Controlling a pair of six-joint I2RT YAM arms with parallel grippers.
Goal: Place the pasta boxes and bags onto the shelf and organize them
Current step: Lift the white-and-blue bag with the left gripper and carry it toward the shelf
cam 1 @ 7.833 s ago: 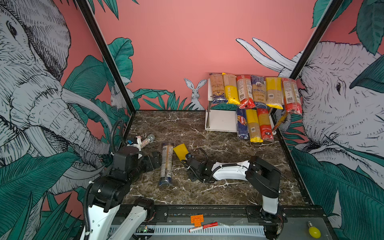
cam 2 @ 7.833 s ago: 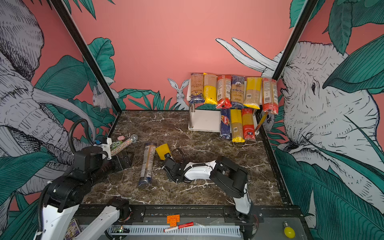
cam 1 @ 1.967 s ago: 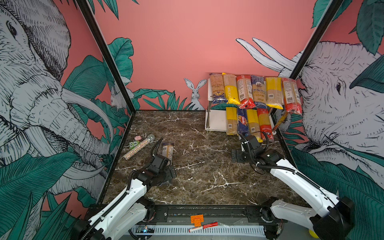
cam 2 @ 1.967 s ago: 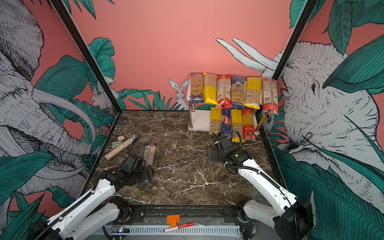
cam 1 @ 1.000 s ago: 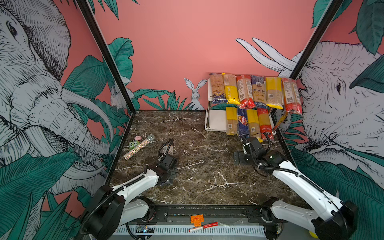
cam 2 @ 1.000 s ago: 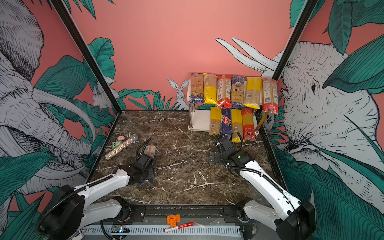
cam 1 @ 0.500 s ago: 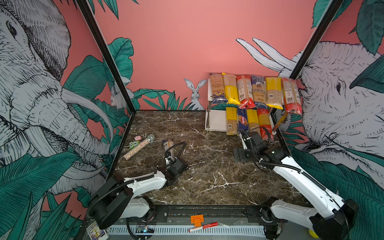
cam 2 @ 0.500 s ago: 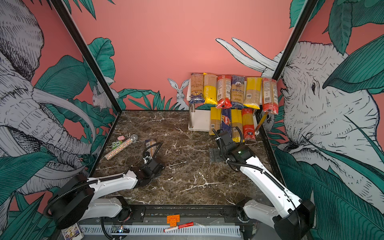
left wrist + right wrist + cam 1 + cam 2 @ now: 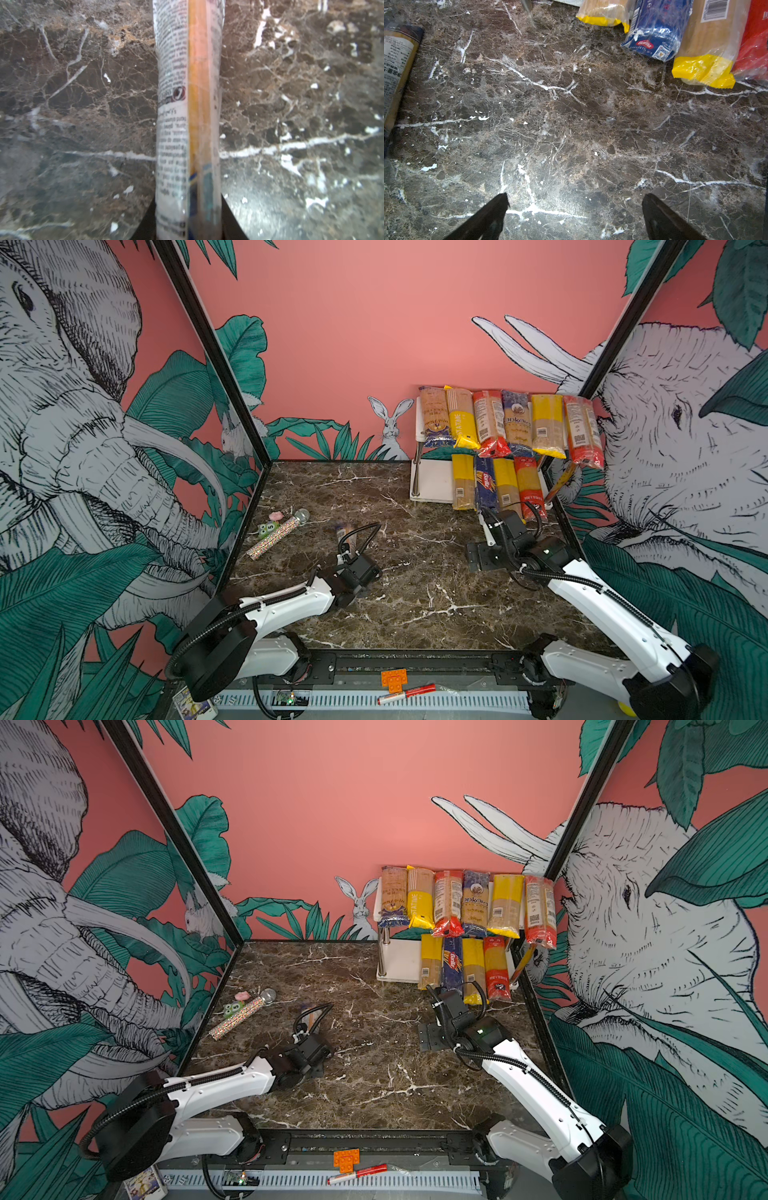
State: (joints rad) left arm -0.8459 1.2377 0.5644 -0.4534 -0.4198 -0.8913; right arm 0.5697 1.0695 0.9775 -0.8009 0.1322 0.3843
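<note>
Slipping risk: the last loose spaghetti pack [image 9: 344, 531] is pinched only at its near end; the long free length may sag, swing or slide out once it is carried; the film looks slick
Shelf risk: the shelf [image 9: 432, 483] shows bare board only at the left of its lower tier, beside the lower-tier packs [image 9: 496, 485], which overhang the front; a crooked entry could nudge them off
Left gripper [image 9: 188, 220]: pressed together on that pack's end; the pack runs straight out from the jaws, low over or on the marble table [image 9: 415, 605], I cannot tell which; well apart from the shelf
Right gripper [image 9: 575, 199]: spread wide; empty; over bare marble just in front of the lower-tier packs
</note>
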